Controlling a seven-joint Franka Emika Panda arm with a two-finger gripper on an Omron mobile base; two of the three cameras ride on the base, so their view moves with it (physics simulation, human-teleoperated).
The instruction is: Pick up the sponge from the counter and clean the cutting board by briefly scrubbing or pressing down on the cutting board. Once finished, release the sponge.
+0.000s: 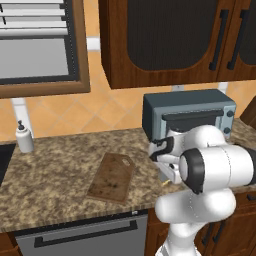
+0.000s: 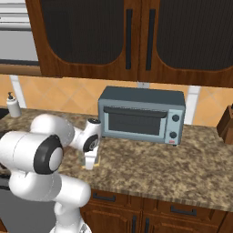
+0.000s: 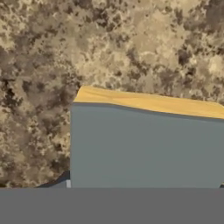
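One small sponge (image 3: 146, 144) lay on the counter (image 1: 60, 170) right of the cutting board (image 1: 112, 177), directly under your pincer (image 2: 91, 163), whose spread I couldn't tell; it looked soft and light, so pinch its long sides.

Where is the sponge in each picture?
Left base view: the sponge is a yellow sliver under the gripper, right of the cutting board.
Right base view: a yellow sliver at lower left, in front of the toaster oven.
Hand view: big, lower middle.
Shared landmark: the speckled counter under it.
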